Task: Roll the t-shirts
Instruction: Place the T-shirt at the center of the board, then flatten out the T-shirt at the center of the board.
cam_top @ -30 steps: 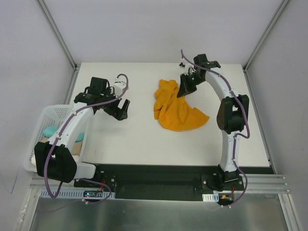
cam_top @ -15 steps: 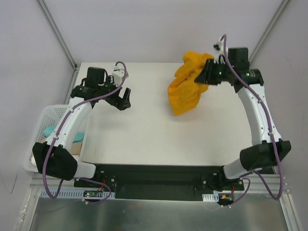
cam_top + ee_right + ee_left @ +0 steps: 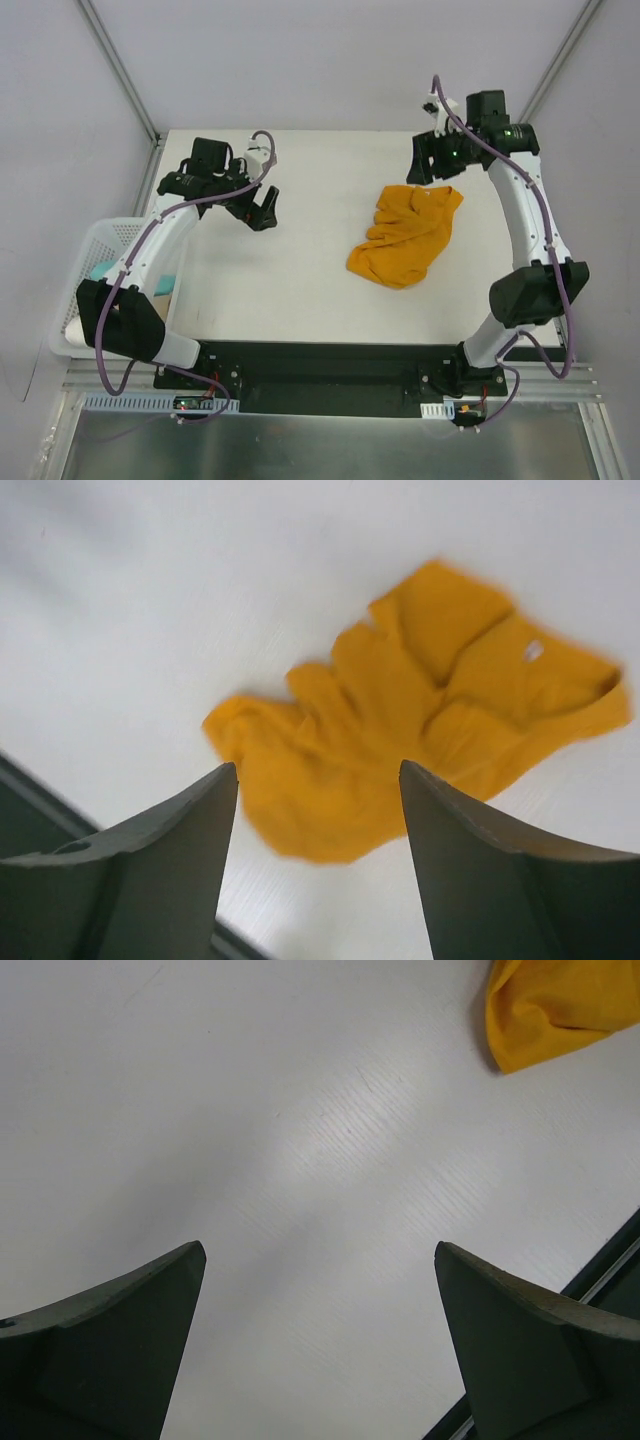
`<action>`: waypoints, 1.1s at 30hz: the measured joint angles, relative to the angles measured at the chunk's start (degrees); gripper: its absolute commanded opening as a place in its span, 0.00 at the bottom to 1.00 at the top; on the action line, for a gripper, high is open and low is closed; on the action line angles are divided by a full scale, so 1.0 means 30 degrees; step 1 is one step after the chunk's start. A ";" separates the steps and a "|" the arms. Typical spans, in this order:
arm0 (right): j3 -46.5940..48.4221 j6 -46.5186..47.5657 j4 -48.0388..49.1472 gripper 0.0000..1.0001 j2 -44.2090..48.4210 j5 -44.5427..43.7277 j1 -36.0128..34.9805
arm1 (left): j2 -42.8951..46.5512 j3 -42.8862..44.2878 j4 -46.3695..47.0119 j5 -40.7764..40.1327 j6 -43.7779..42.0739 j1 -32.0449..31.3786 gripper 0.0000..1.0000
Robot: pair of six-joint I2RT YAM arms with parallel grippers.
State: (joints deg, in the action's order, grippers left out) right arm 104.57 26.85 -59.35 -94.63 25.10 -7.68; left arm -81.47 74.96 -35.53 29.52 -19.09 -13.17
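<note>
From the overhead camera I am taking in the whole table [image 3: 300,290]. The orange t-shirt [image 3: 405,238] is lying crumpled right of centre, well apart from the left gripper [image 3: 262,208]. The right gripper [image 3: 432,160] is hanging by the shirt's far end. Only this view is showing me the white basket [image 3: 95,240] at the table's left side, with a teal cloth [image 3: 100,270] sitting in it.

The left wrist camera is giving me what the overhead cannot. Its fingers are standing wide apart with nothing but bare table between them, and just one corner of the shirt is poking in at the upper right. The right wrist camera is looking down on nearly the whole shirt. Its fingers are likewise spread wide, gripping nothing and not touching the cloth.

This last view is showing me the shirt best, though it is blurring a little. It is one plain bright orange, bunched in soft folds and overlapping lobes, neither spread flat nor rolled. A small white label is showing near one end.
</note>
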 measured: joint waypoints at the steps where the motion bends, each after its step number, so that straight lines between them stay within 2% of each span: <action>1: 0.1173 0.0809 0.0678 0.67 -0.0678 0.0000 0.0015 | -0.0182 0.0240 -0.0058 -0.0109 -0.0233 0.0000 0.99; 4: 0.2973 0.2499 0.2106 0.64 -0.2863 -0.0255 0.0036 | -0.0787 0.1005 -0.0262 -0.0554 -0.0976 0.0000 0.99; 9: 0.5107 0.4335 0.2849 0.68 -0.8910 -0.1093 0.0262 | -0.1829 0.1887 -0.0911 -0.1370 -0.1800 0.0000 0.99; 10: 0.5282 0.5224 0.2244 0.68 -1.2211 -0.2040 0.0444 | -0.2412 0.2098 -0.1282 -0.1443 -0.1945 0.0000 0.99; 15: 0.4648 0.6018 0.2120 0.72 -1.2764 -0.3665 0.0576 | -0.4452 0.2776 -0.1151 -0.0357 -0.0262 -0.0444 0.99; 18: 0.4539 0.6397 0.2164 0.70 -1.2772 -0.4663 0.0627 | -0.6703 0.3038 -0.0423 -0.0146 0.0801 -0.2025 0.99; 19: 0.4524 0.6433 0.2047 0.65 -1.2786 -0.4991 0.0641 | -0.7555 0.3191 -0.0182 -0.0095 0.1246 -0.2776 0.99; 20: 0.4532 0.6433 0.1916 0.38 -1.2830 -0.5311 0.0648 | -0.8451 0.3555 -0.0029 0.0007 0.1705 -0.3526 0.99; 21: 0.4532 0.6455 0.1727 0.27 -1.2874 -0.5515 0.0663 | -0.9377 0.4022 0.0160 0.0087 0.2222 -0.4226 0.99; 23: 0.4532 0.6506 0.1166 0.14 -1.3107 -0.5741 0.0699 | -1.1052 0.5107 0.0576 0.0452 0.3133 -0.5391 0.99; 29: 0.3891 0.5654 0.0415 0.11 -1.3267 -0.5166 0.1086 | -1.4659 0.8357 0.1836 0.1617 0.4823 -0.7125 0.96; 31: 0.3643 0.5253 0.0415 0.10 -1.3143 -0.4692 0.1413 | -1.5650 0.9194 0.2208 0.1749 0.5209 -0.7577 0.91; 33: 0.3257 0.4940 0.0299 0.09 -1.2925 -0.4364 0.1741 | -1.6400 0.9763 0.2412 0.2091 0.5457 -0.7919 0.80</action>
State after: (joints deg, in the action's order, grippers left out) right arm 114.34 41.67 -58.46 -133.40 12.01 -2.46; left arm -130.67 104.25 -28.29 35.79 -2.72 -36.93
